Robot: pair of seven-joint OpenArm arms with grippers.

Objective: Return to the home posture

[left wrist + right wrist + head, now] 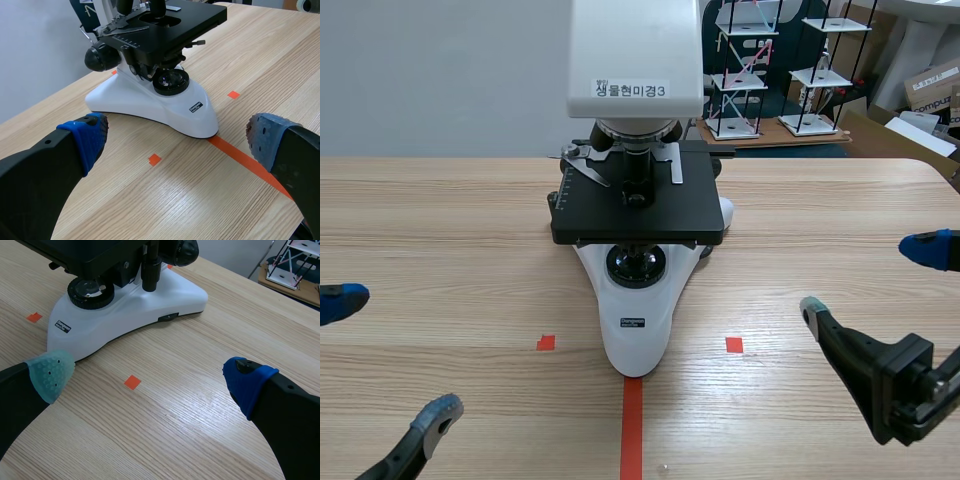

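Blue and grey-green dotted rubber tips both of my hands, and none of it presses on anything. My left hand (175, 142) is spread wide, its blue pad (86, 140) and its greyer pad (265, 142) far apart, with only bare wood and a strip of orange-red tape (240, 159) between them. My right hand (150, 377) is just as released, with a grey-green pad (50, 371) on one side, a blue pad (247, 382) on the other and a small tape square (132, 382) under the gap. Both hang low over the near part of the table (440, 230), one at each side and well apart from each other. Ahead of them, between the two, stands the microscope (635, 200), its white base (635, 335) resting at the head of the tape line, and neither hand touches it. I judge that I am at, or very close to, the home posture: arms at their own sides, hands empty. What is left, if anything, calls for a small settling of each arm, back and away from the base rather than across it, hands left unclenched. Beyond the far edge are shelf racks (750, 70) and a cardboard box (932, 85).
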